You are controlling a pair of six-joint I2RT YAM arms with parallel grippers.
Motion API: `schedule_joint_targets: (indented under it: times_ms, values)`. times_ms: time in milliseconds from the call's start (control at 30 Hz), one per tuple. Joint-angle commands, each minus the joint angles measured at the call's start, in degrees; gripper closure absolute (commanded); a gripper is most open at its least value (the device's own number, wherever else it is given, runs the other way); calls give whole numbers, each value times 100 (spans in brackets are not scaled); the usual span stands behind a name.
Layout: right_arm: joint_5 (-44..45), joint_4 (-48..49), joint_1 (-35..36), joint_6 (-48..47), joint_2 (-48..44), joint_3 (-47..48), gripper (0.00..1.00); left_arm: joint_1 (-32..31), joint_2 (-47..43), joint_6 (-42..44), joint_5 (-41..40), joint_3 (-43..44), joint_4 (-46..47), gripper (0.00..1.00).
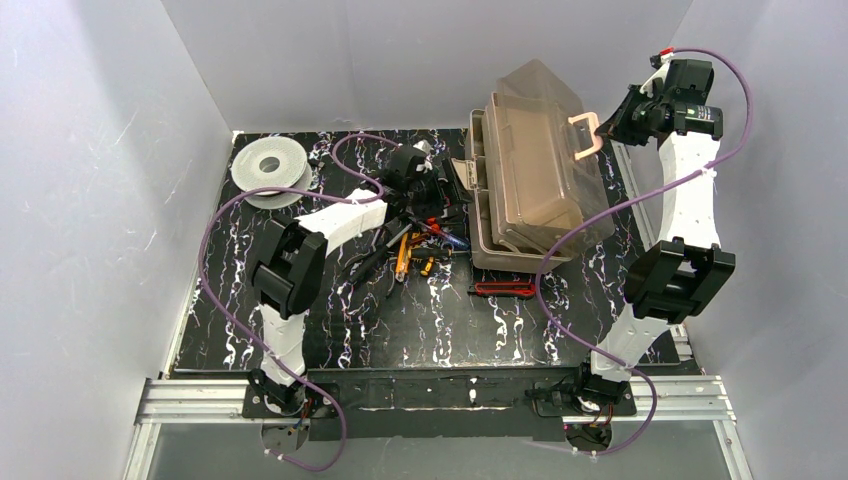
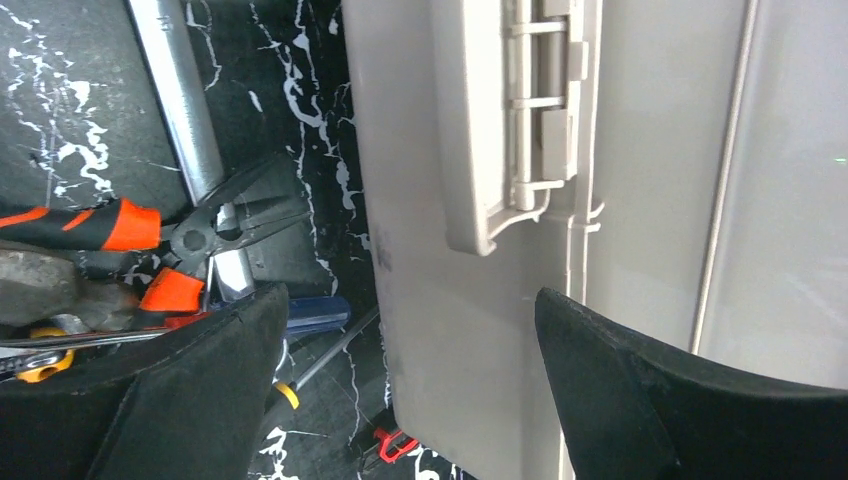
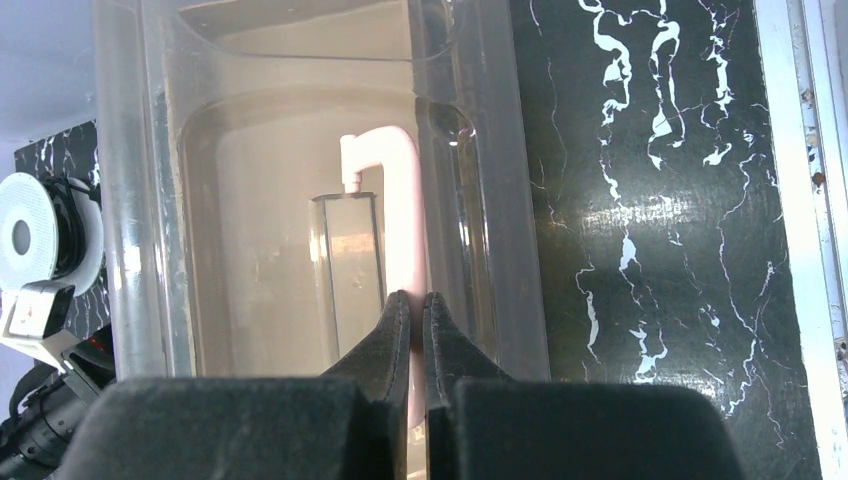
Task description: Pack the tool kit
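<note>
So, top: toolbox (image 1: 520,200) back-right, lid (image 1: 540,95) tilted up, right gripper (image 1: 612,125) on the handle (image 1: 585,135) | left wrist: left gripper (image 2: 405,300) gaping, holding nothing, pliers (image 2: 190,240) beside toolbox | right wrist: pinched shut on handle; stiff slick plastic, probably light; grab pliers by rubbery grips

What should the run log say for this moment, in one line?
left gripper: open, beside toolbox | right gripper: shut on lid handle | pliers: on table, outside toolbox

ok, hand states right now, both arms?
Left hand: open, holding nothing.
Right hand: closed on the toolbox handle.
</note>
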Motion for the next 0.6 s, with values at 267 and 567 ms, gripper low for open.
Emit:
schedule_joint_targets:
  times_ms: [267,567]
  values:
    - [193,30,-95,-103,-289,-36,99,-209,-439,45,-404,20,6,8]
    - [143,19,-95,-86,-298,-13,99,-259,-653,347,-457,171,-275,5]
